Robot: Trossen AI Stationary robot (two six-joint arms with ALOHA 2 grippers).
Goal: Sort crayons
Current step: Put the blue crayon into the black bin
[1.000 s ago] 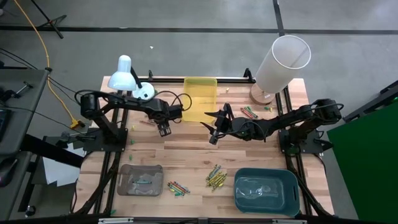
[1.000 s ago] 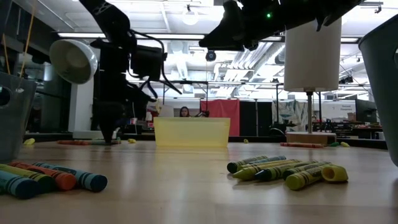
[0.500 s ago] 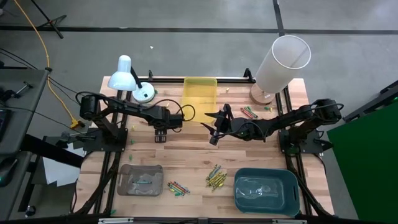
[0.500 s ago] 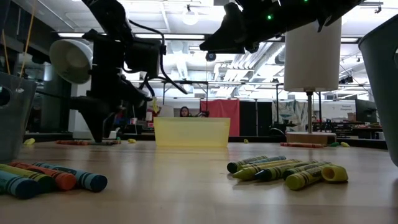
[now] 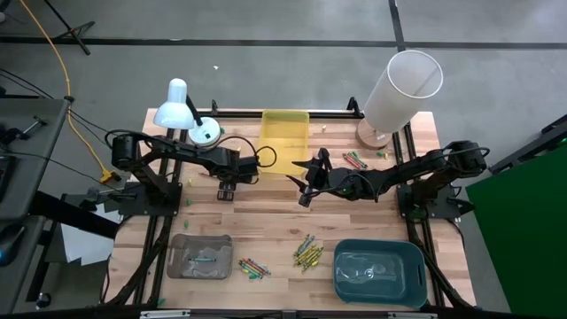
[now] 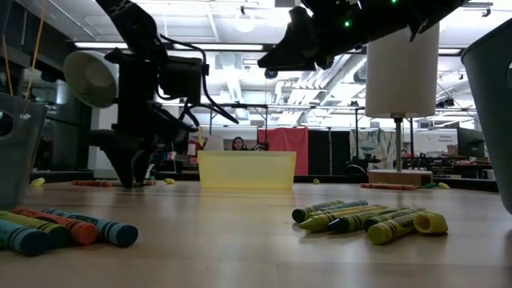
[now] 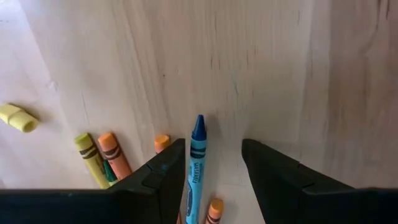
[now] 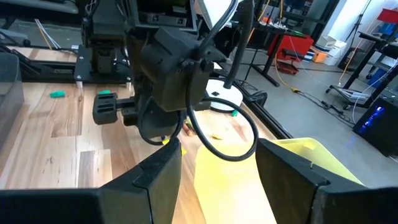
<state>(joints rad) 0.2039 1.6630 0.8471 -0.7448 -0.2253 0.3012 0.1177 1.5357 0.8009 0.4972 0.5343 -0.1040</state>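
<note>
Crayons lay in several groups around the yellow tray (image 5: pixel 284 140), which stood at the far middle of the counter (image 5: pixel 266 217). Left gripper (image 5: pixel 227 190) was low over the counter just left of that tray, fingers pointing down and spread open, holding nothing. In its wrist view a blue crayon (image 7: pixel 196 163) lay on the wood between the fingers, close to one of them, with a few orange and olive crayons (image 7: pixel 102 157) beside it. Right gripper (image 5: pixel 306 190) hung above the counter just right of the tray's near end, also open and empty. A small bunch of red and green crayons (image 5: pixel 355 160) lay to the right of the tray. Well in front of the tray, a yellow-olive pile (image 5: pixel 307 252) lay next to the teal tray (image 5: pixel 378 270), and a mixed bunch (image 5: pixel 252 267) lay next to the grey tray (image 5: pixel 200 255), in which at least one crayon showed. In the low view those same two bunches (image 6: pixel 364 220) (image 6: pixel 56 229) lay nearest the camera
</note>
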